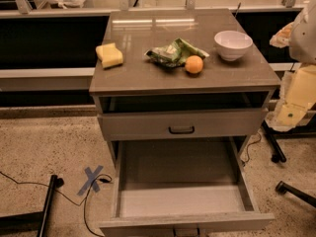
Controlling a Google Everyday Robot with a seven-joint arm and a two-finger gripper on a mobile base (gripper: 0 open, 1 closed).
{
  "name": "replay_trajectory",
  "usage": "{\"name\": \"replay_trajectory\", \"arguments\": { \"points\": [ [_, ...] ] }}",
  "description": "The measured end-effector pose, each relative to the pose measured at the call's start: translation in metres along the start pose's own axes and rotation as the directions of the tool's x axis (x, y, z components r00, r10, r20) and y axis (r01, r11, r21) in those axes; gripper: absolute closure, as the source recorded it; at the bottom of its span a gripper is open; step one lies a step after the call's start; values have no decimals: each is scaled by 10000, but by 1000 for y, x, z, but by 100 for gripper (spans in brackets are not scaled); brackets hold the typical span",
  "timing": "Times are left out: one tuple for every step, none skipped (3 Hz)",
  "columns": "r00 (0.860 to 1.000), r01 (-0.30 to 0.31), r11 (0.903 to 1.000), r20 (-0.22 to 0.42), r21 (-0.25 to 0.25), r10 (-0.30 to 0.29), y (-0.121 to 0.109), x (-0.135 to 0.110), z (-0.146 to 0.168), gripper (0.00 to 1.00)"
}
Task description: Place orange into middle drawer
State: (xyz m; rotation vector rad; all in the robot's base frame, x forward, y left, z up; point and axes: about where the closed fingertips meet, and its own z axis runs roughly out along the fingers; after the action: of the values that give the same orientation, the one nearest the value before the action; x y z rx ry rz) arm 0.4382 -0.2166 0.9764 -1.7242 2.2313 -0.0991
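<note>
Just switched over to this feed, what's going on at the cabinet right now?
Nothing is being held at this moment. The orange sits on the cabinet top, right beside a green snack bag, with a yellow sponge to one side and a white bowl to the other. The gripper hangs at the right edge of the view, apart from the orange. The middle drawer is pulled open with nothing in it.

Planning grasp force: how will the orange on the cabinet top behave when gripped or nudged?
The orange looks round and smooth, so it probably rolls if nudged, though the green packet beside it may block that. It seems small and firm, likely easy to pinch. The gripper sits at the right edge.
</note>
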Motion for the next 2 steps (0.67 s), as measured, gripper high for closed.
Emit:
{"name": "replay_trajectory", "arguments": {
  "points": [
    [10000,1,10000,-1,-2,-1,0,0,0,0],
    [9999,52,9998,-139,-207,-55,-2,-2,7,0]
  ]
}}
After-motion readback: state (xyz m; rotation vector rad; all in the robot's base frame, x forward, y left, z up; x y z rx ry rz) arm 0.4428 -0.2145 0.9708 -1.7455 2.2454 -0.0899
